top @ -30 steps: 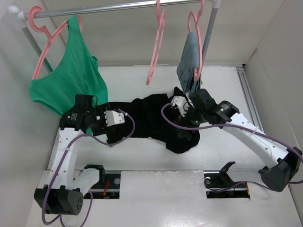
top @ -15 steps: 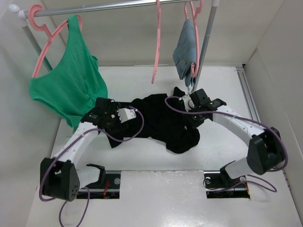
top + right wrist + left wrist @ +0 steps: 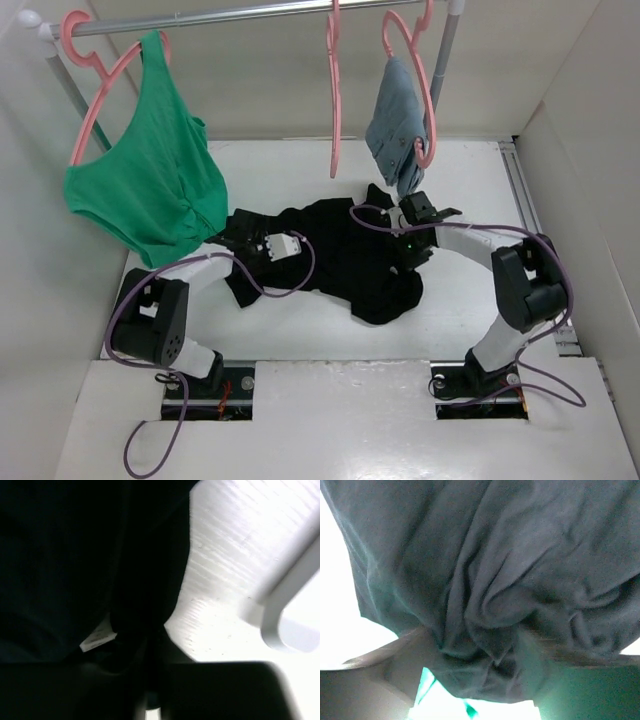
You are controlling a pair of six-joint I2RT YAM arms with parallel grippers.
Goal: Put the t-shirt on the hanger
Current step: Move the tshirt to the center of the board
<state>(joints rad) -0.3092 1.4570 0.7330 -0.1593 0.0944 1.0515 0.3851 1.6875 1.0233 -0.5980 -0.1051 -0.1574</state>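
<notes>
t-shirt (image 3: 345,260): black, crumpled on the white table (image 3: 300,330).
hanger (image 3: 333,100): pink, bare, hung on the rail (image 3: 230,14), apart from the t-shirt.
left gripper (image 3: 480,650): bunched t-shirt cloth lies between its fingers; whether they clamp it cannot be told.
right gripper (image 3: 147,675): fingers close together, pinching a t-shirt fold beside the white label (image 3: 97,640).

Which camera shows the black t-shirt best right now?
Top external: almost the whole crumpled t-shirt, lying on the table. Left wrist shows only close-up folds; right wrist, a dark edge with a white label.
</notes>
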